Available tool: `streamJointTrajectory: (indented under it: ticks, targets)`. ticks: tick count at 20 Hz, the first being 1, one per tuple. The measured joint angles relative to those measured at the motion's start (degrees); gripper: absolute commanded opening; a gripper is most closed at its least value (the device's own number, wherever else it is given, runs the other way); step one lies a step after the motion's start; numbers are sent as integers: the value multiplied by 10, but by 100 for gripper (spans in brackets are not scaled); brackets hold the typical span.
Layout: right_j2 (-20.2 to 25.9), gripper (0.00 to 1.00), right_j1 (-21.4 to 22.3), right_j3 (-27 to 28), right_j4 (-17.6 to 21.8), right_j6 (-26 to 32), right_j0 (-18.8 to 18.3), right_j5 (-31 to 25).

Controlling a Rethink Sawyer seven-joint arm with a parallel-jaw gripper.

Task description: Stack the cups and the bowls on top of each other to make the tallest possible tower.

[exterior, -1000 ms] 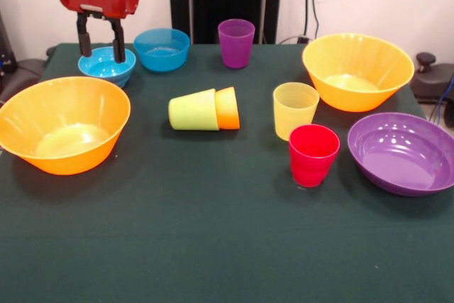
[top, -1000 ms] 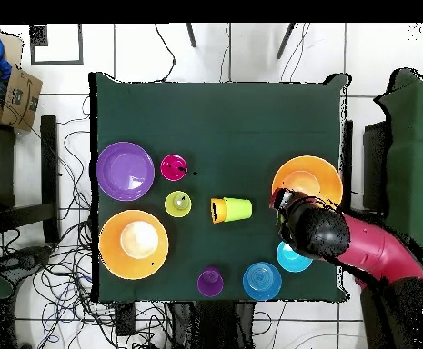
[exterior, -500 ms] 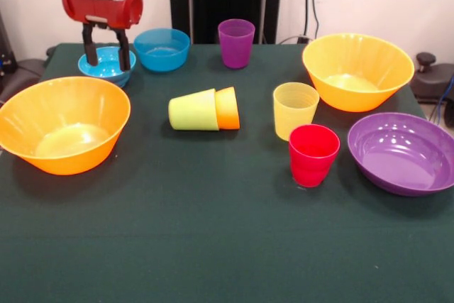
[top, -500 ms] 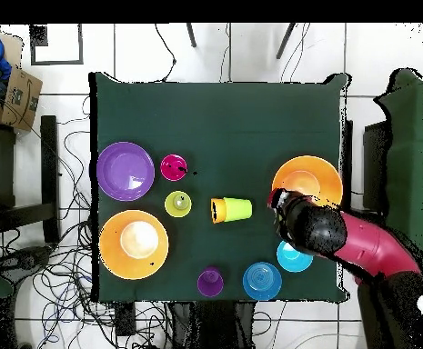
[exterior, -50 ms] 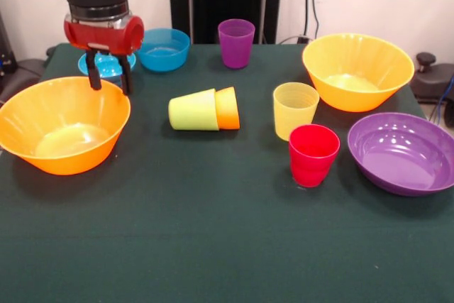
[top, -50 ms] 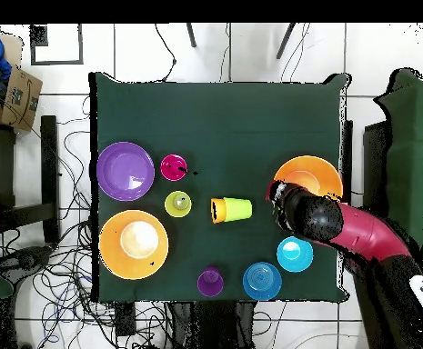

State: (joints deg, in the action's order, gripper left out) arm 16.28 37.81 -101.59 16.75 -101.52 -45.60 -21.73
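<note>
My gripper point(exterior, -50 ms: 109, 87) hangs open and empty over the far rim of the left orange bowl point(exterior, -50 ms: 62, 124), just in front of the cyan bowl point(exterior, -50 ms: 106, 64). The deeper blue bowl point(exterior, -50 ms: 162, 47) and the purple cup point(exterior, -50 ms: 236, 42) stand along the far edge. In the middle, the lime green cup point(exterior, -50 ms: 194, 110) lies on its side, nested with the orange cup point(exterior, -50 ms: 228, 107). The yellow cup point(exterior, -50 ms: 295, 108) and red cup point(exterior, -50 ms: 313, 152) stand upright near the second orange bowl point(exterior, -50 ms: 358, 70) and the purple bowl point(exterior, -50 ms: 402, 152). Nothing is stacked upright. From overhead, the arm point(top, -50 ms: 317, 218) covers part of the orange bowl point(top, -50 ms: 307, 173).
The dark green table point(exterior, -50 ms: 213, 246) has a broad bare stretch at its front. In the overhead view, cables point(top, -50 ms: 65, 182) lie on the floor beside the table and a cardboard box point(top, -50 ms: 19, 95) sits at the upper left.
The open gripper has moved away from above the cyan bowl toward the left orange bowl's rim. The cyan bowl stayed in place; no cup or bowl moved.
</note>
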Motion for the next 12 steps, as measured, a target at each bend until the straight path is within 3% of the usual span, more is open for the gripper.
streamJointTrajectory:
  ticks: [12]
  targets:
    - [8,100,-43,29,0,0,5,0]
